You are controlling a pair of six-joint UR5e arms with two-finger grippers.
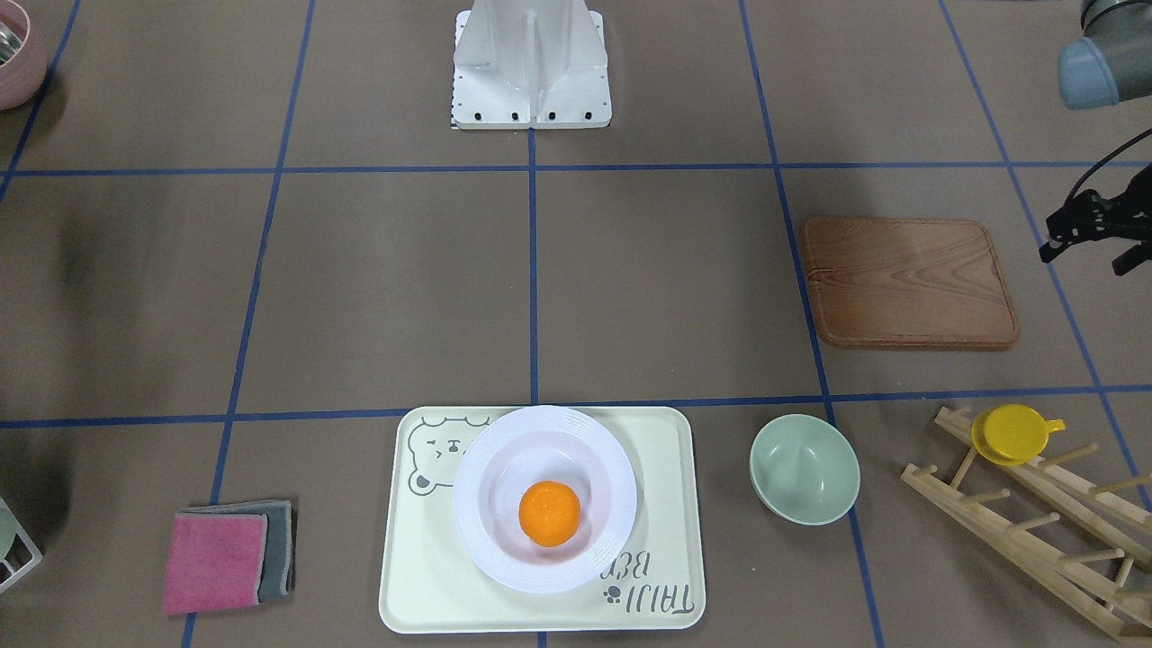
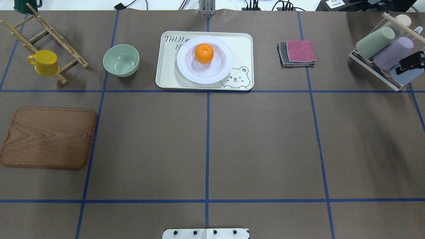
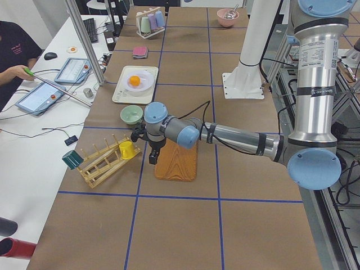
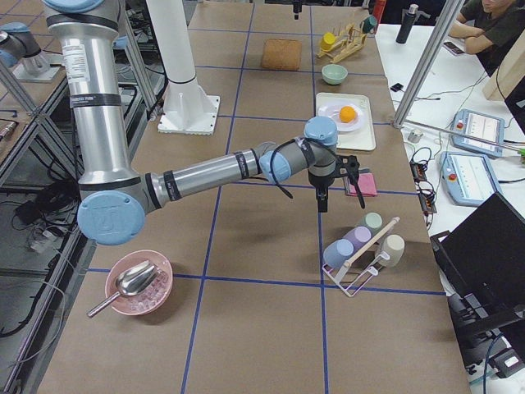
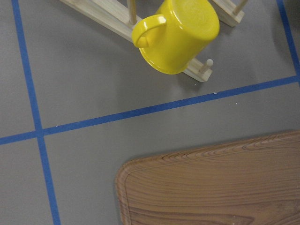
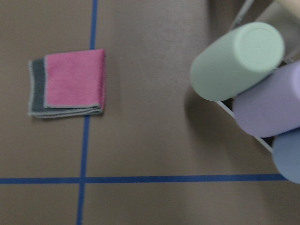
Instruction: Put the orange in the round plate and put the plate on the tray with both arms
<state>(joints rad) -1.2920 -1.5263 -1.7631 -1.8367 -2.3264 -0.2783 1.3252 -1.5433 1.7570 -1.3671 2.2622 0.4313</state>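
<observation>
Orange [image 2: 204, 53] sits in round plate [image 2: 186, 71], plate on tray [image 2: 166, 78] at worktop [image 2: 265, 149] edge opposite robot base [image 1: 531, 72]. Plate looks glossy, likely slippery, breakable: hold ribbed rim, opposite sides. Left gripper [image 1: 1089, 236], right gripper [image 2: 411, 61] off at worktop ends; both open.

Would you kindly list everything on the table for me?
orange: one, orange, in the plate
plate: one, white, on the tray
tray: one, cream, far centre
bowl: one, pale green, left of tray
mugs: two, yellow and dark green, on peg rack
peg rack: one, wooden, far left
board: one, brown, left
cloths: two, pink on grey, right of tray
cups: four, green, lilac, blue, cream, in wire rack
wire rack: one, white, far right
scoop bowl: one, pink, near right
arms: two, grey, blue caps
pincers: two, black; left pincer by board, right pincer over cups
</observation>
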